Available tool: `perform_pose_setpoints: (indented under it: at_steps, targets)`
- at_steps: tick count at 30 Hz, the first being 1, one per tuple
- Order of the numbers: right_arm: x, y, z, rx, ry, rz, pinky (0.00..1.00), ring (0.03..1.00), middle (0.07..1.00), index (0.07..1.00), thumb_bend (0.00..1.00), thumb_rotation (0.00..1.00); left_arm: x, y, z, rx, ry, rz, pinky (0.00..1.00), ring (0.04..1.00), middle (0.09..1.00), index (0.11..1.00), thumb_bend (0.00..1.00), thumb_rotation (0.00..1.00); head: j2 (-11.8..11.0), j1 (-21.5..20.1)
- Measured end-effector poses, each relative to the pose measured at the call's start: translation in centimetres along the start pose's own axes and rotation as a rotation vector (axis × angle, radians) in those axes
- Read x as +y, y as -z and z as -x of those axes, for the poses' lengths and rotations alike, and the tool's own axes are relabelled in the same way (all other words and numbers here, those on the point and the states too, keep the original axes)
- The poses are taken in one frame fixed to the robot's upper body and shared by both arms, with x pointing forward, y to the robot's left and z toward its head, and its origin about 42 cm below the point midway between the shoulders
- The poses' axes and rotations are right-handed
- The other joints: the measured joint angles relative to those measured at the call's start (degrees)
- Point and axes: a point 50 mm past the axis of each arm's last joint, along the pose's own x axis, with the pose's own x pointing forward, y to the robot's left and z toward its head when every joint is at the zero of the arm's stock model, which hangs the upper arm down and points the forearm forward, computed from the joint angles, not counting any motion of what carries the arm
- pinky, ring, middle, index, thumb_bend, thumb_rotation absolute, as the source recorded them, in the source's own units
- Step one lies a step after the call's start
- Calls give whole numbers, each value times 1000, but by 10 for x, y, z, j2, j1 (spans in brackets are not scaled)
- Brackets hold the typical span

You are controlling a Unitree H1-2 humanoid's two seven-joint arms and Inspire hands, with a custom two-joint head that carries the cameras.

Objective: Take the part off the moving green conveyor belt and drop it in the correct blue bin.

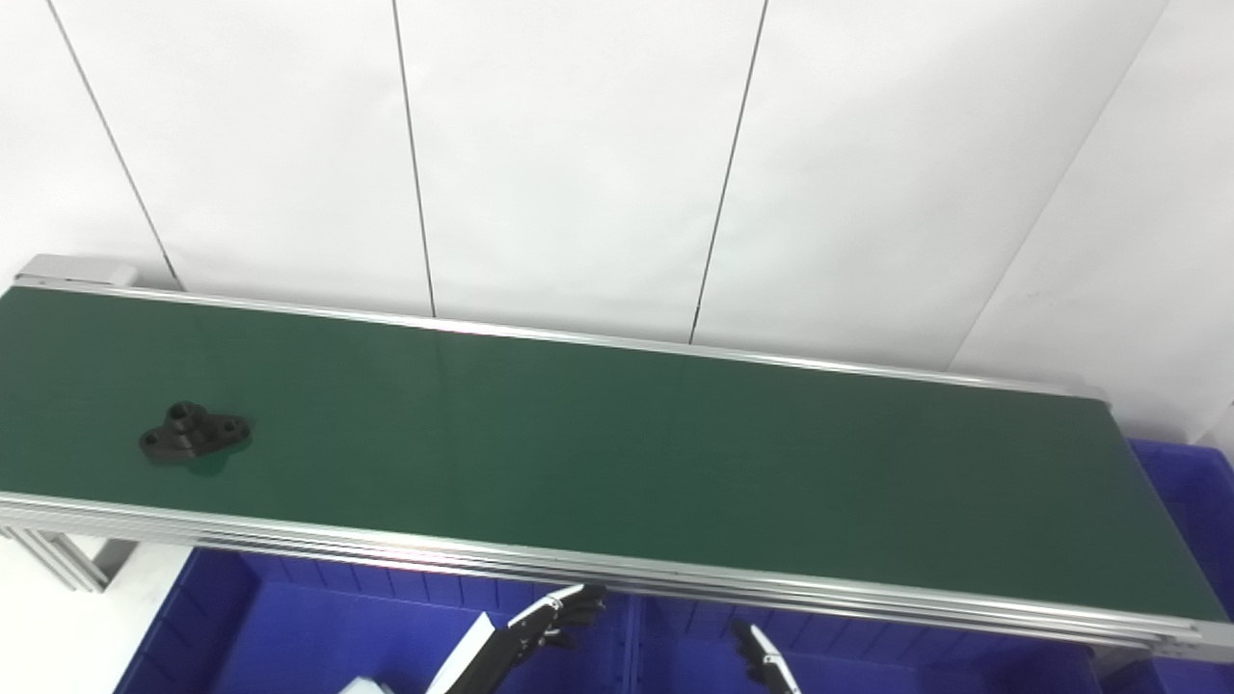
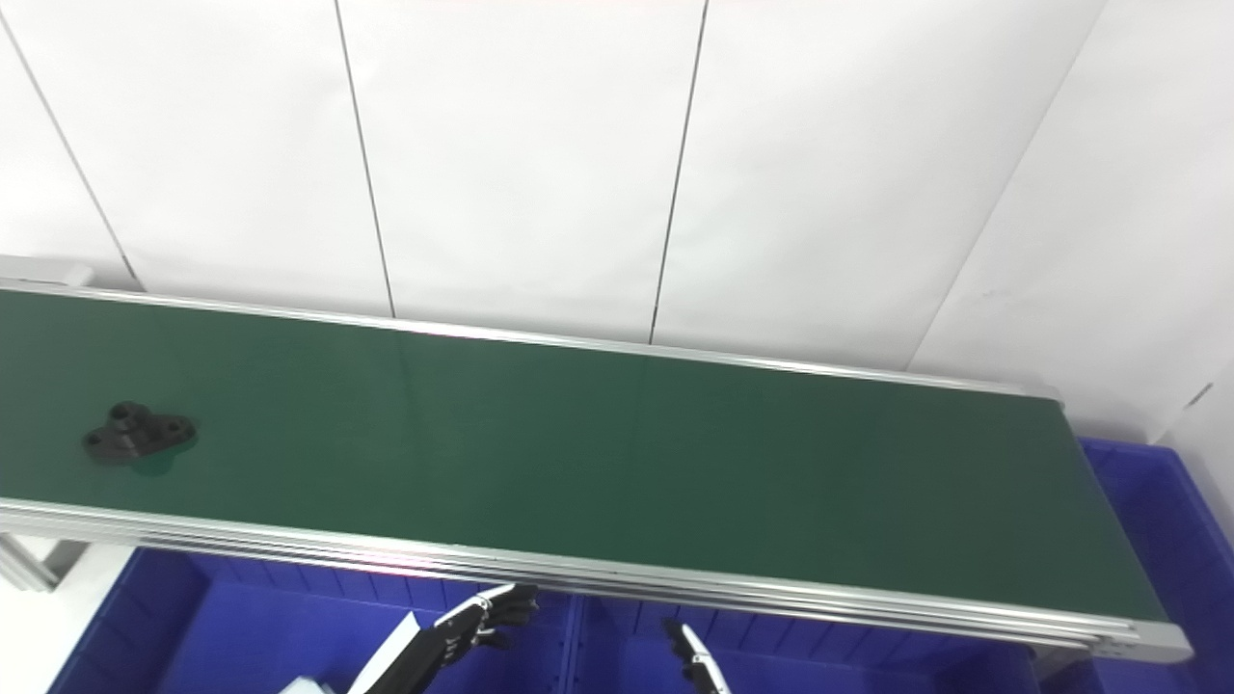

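A black flanged part (image 1: pixel 194 431) with a raised hub and bolt holes lies on the green conveyor belt (image 1: pixel 617 443) near its left end; it also shows in the right eye view (image 2: pixel 138 433). My left hand (image 1: pixel 559 615) hangs below the belt's near rail, over the blue bins, fingers curled, holding nothing. Only the fingertips of my right hand (image 1: pixel 762 655) show at the bottom edge, also empty. Both hands are far to the right of the part and below it.
Blue bins (image 1: pixel 318 627) sit below the belt's near rail, with a divider (image 1: pixel 631 636) between them. Another blue bin (image 1: pixel 1191 501) stands past the belt's right end. A white panelled wall rises behind the belt.
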Motion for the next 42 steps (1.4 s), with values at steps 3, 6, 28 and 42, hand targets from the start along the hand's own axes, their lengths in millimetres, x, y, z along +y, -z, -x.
perform_pose_setpoints:
  at_steps: [3, 6, 28, 42]
  targets:
    - [-2, -2, -2, -7, 12, -3, 810, 856, 884, 888, 723, 570, 4, -3, 1, -10, -12, -1, 798, 881, 913, 898, 722, 210, 31, -8]
    - [-3, -7, -6, -27, 22, -7, 832, 870, 895, 900, 707, 592, 6, -8, 2, -25, -15, 11, 818, 893, 927, 912, 698, 259, 50, -12]
    - [-2, -23, -20, -39, 24, -40, 815, 868, 889, 894, 685, 574, 21, -15, -9, -51, -20, 32, 854, 882, 891, 884, 730, 275, 109, 4]
    - [-24, 7, 3, 28, -25, 16, 820, 860, 886, 894, 674, 555, -17, -5, -10, -2, 1, 32, 815, 876, 898, 896, 736, 282, 19, 168]
